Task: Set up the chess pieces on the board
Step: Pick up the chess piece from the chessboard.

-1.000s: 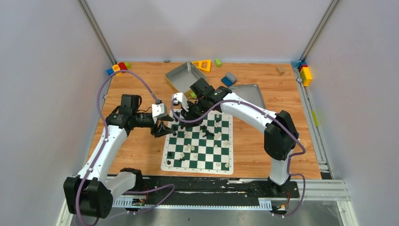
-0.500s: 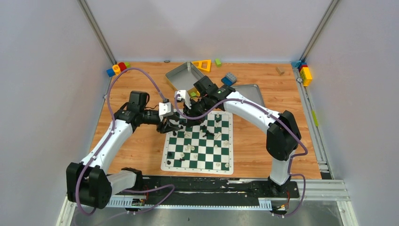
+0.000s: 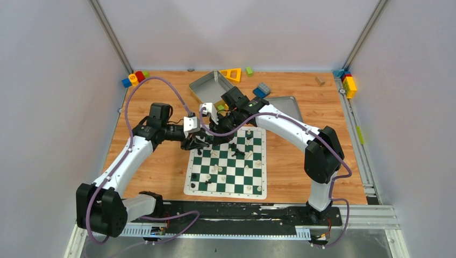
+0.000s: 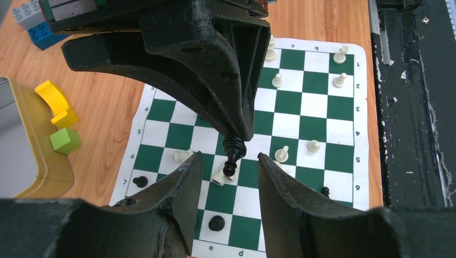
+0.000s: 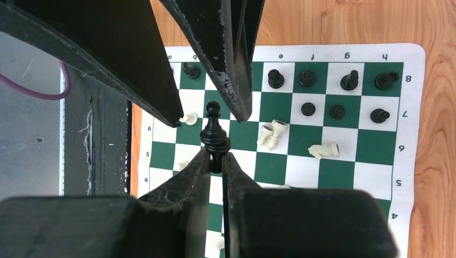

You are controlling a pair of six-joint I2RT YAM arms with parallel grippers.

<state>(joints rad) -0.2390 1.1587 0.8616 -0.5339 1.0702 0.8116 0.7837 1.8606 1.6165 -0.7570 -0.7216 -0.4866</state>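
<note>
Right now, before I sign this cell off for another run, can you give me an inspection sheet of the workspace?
Surface: wooden table, no spills seen.
Job's things: board lies flat; chess pieces are scattered on it, several cream ones toppled; one black piece is held over it.
Clutter: two grey trays and toy blocks at the far edge.
Grippers: right gripper shut on the black piece's stem; left gripper has its jaws open either side of the piece's head.
Cables: purple cables loop along both arms, off the board.
Surroundings: grey walls; nothing else seen.
</note>
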